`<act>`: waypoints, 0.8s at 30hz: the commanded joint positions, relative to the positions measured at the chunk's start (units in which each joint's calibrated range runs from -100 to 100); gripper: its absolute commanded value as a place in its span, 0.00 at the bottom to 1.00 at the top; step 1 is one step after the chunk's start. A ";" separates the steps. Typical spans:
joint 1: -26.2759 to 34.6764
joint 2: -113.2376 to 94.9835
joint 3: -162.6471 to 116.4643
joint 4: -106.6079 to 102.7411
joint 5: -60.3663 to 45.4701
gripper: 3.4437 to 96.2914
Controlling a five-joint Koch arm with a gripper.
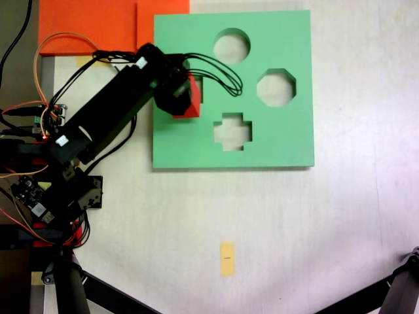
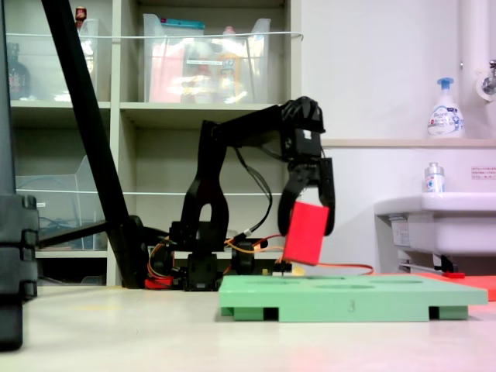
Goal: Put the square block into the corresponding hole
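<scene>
1. Holding the square block [image 2: 304, 232]: the gripper [image 2: 310, 225] is closed on the red cube, its jaws pressing two opposite sides. One arm, one gripper, one cube.
2. Position of cube: in the second exterior view it hangs tilted above the green board [image 2: 353, 298], its lowest corner just above the top surface and apparently not touching. In the first exterior view it sits over the board's left part [image 1: 191, 98].
3. The corresponding hole [image 1: 198, 88]: mostly covered by the cube and gripper in the first exterior view; only a sliver shows at the cube's right edge.
4. Cutouts counted on the board: four. One round [image 1: 232, 46], one octagonal [image 1: 275, 87], one cross-shaped [image 1: 232, 130], one square.
5. Other items: orange foam sheets [image 1: 85, 26] at the far left in the first exterior view, two by the visible seam; one yellow tape strip [image 1: 227, 258] on the table.
6. Risk: the tilt. A corner would likely catch the hole's rim if lowered as is, leaving the cube wedged or resting on the board.
7. Risk: release before alignment would probably let the foam cube tumble aside.
</scene>
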 commanded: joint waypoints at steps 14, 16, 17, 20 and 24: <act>1.86 10.38 7.13 -2.45 3.08 0.20; 1.95 11.21 7.82 -2.45 3.08 0.20; 2.00 12.19 9.22 -2.45 3.08 0.20; 2.20 13.31 11.21 -2.45 3.03 0.20; 2.54 16.24 13.81 -2.45 3.03 0.20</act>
